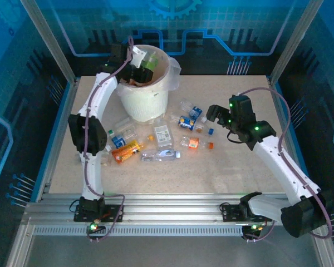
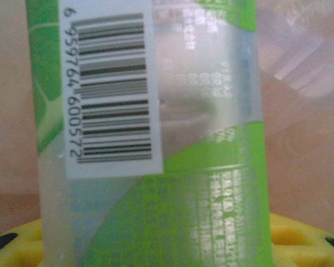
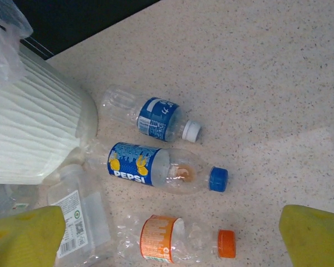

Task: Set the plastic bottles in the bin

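Over the bin [image 1: 147, 105] (bottles [image 1: 138, 82] inside), the left tool [image 1: 141, 67] grips a green-labelled bottle [image 2: 156, 144].

The speckled beige table [image 1: 234, 172] carries the white bin [image 1: 140, 103] and scattered plastic bottles [image 1: 126, 151] (all lying flat).

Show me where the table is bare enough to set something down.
Bare: the near strip of table between the bottles and the front rail, and the far right corner beyond the right claw. Crowded: just in front of the bin.
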You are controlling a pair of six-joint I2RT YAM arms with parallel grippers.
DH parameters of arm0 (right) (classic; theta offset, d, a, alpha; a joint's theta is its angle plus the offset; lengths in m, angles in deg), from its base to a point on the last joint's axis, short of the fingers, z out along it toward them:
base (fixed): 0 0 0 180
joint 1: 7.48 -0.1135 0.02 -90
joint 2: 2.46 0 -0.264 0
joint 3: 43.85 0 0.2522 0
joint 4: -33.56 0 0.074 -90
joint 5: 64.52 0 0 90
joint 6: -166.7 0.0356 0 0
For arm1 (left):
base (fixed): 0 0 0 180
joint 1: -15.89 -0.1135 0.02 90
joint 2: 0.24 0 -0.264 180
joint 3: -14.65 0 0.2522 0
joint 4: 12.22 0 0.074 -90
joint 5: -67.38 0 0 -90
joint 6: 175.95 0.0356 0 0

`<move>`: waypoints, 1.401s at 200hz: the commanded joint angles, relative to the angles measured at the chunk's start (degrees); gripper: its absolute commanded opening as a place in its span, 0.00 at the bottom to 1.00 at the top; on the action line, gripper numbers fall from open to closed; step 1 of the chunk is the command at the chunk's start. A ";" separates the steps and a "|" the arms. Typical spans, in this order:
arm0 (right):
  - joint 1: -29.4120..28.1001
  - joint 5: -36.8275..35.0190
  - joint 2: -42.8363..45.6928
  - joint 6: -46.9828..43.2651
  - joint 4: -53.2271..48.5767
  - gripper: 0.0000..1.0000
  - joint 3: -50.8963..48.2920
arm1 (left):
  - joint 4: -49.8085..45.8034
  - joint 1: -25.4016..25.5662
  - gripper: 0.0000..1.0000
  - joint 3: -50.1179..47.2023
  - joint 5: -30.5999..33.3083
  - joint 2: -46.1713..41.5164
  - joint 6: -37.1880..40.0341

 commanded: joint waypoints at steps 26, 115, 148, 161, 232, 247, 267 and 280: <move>-0.43 -0.92 -1.68 0.24 -1.60 1.00 -0.33 | -3.51 0.99 0.59 2.92 -1.96 2.66 2.60; -0.78 3.66 -12.35 -6.74 -3.29 1.00 1.20 | -3.96 0.93 0.85 2.91 -0.59 0.83 2.57; -0.86 6.84 -15.25 -10.63 -3.47 1.00 1.81 | -3.78 0.98 0.92 2.91 -0.19 -1.57 1.89; -0.90 8.50 -16.02 -11.89 -3.54 1.00 1.95 | -3.62 1.00 0.95 2.92 0.09 -2.90 1.32; -4.42 11.13 -16.91 -18.90 -5.48 1.00 2.47 | 0.61 1.04 0.99 -2.29 2.26 -13.65 -3.37; -5.31 10.79 -17.39 -19.98 -6.34 1.00 2.65 | 2.05 1.00 0.99 -5.05 2.68 -16.88 -4.59; -6.45 10.41 -17.53 -20.54 -6.62 1.00 2.87 | 4.68 1.00 0.99 -10.33 3.61 -22.11 -6.99; -6.91 9.97 -17.44 -20.45 -6.54 1.00 3.04 | 6.98 0.99 0.99 -15.00 4.18 -26.28 -8.90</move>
